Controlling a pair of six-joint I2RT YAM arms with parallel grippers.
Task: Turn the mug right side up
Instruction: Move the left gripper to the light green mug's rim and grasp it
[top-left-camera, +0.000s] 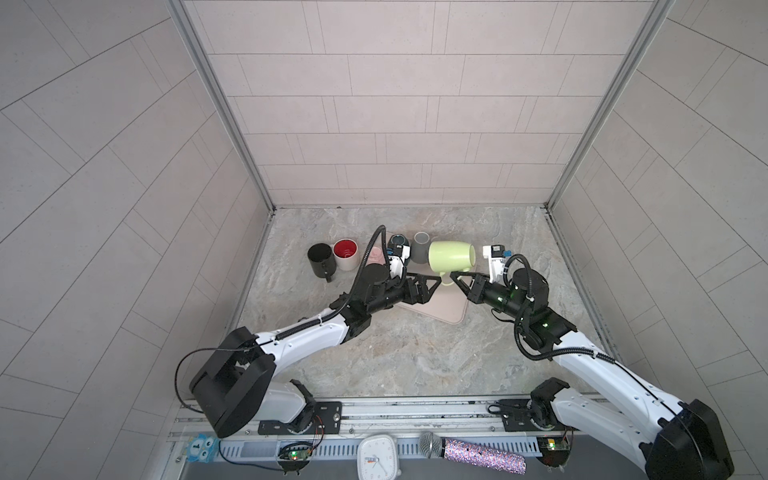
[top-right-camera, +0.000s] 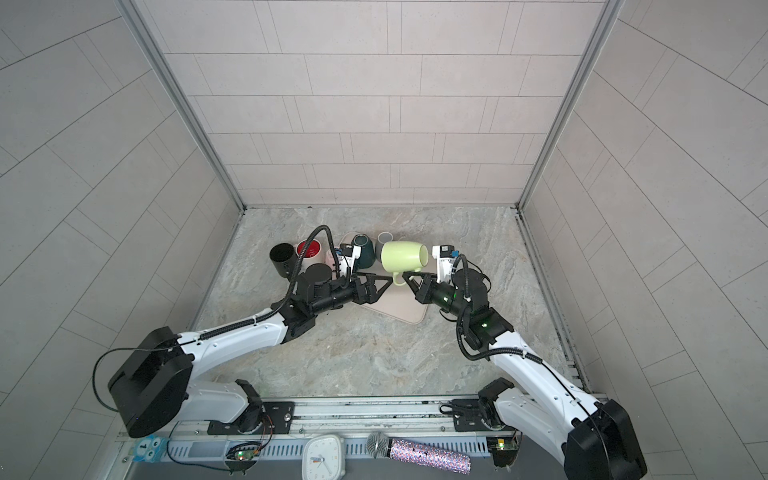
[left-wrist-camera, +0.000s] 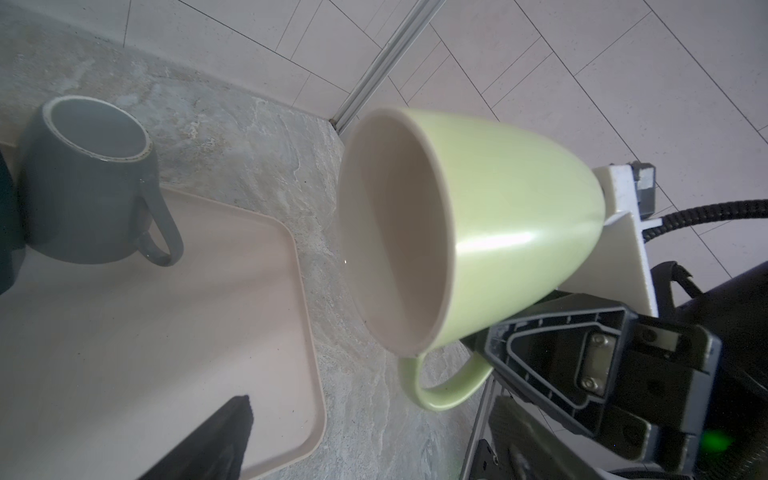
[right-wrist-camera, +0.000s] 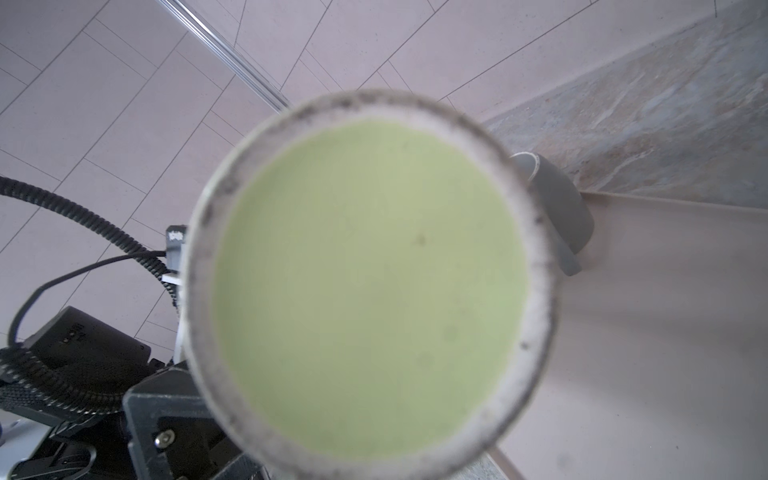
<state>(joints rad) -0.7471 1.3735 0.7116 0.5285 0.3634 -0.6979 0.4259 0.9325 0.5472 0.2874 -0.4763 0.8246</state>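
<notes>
Marbled surface (top-left-camera: 374, 353) bearing a beige tray (top-left-camera: 440, 309). The green mug (top-left-camera: 451, 257) is held aloft near the tray's right edge. Its long axis is level, with the mouth toward the left arm and the base toward the right wrist. The right claw (top-left-camera: 457, 277) is clamped on the handle (left-wrist-camera: 440, 386). The left claw (top-left-camera: 432, 284), fingers apart and empty, sits just beside the mouth. Righting probably calls for a right-wrist roll.

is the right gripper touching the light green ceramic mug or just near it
Touching. The left wrist view shows the right gripper shut on the handle of the light green ceramic mug, holding it sideways in the air.
</notes>
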